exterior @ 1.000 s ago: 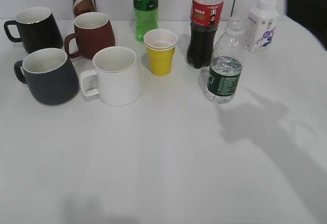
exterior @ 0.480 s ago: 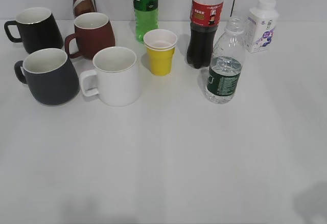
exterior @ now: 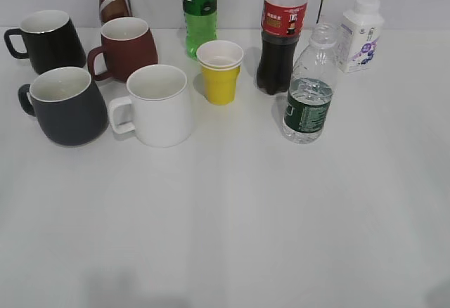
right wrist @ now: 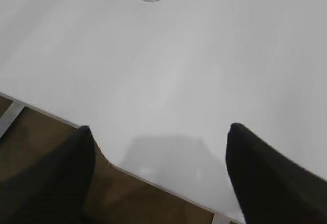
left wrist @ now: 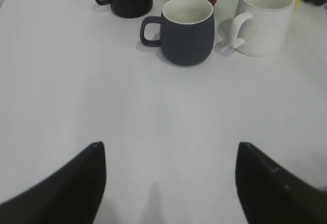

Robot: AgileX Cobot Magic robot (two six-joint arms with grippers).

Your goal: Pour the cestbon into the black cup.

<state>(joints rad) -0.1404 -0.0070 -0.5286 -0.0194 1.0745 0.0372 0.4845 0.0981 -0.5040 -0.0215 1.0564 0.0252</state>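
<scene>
My left gripper (left wrist: 168, 183): dark fingers spread wide, bottom of frame, over bare matte white table (exterior: 232, 223).
My right gripper (right wrist: 161, 178): fingers likewise apart, holding nothing, at the table's near edge.
Water bottle (exterior: 309, 86): clear ribbed plastic, dark green band, upright, centre right.
Black cup (exterior: 65, 105): matte charcoal, white inside, flared base, loop handle, left; touching nothing.
White mug (exterior: 159, 104): just beside it.
Yellow cup (exterior: 221, 71): behind, centre.

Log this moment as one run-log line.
stage: pre-grasp | cestbon: upright, untouched, beside cola bottle | black cup: upright, left of white mug | left gripper: jaws open, empty | right gripper: jaws open, empty
</scene>
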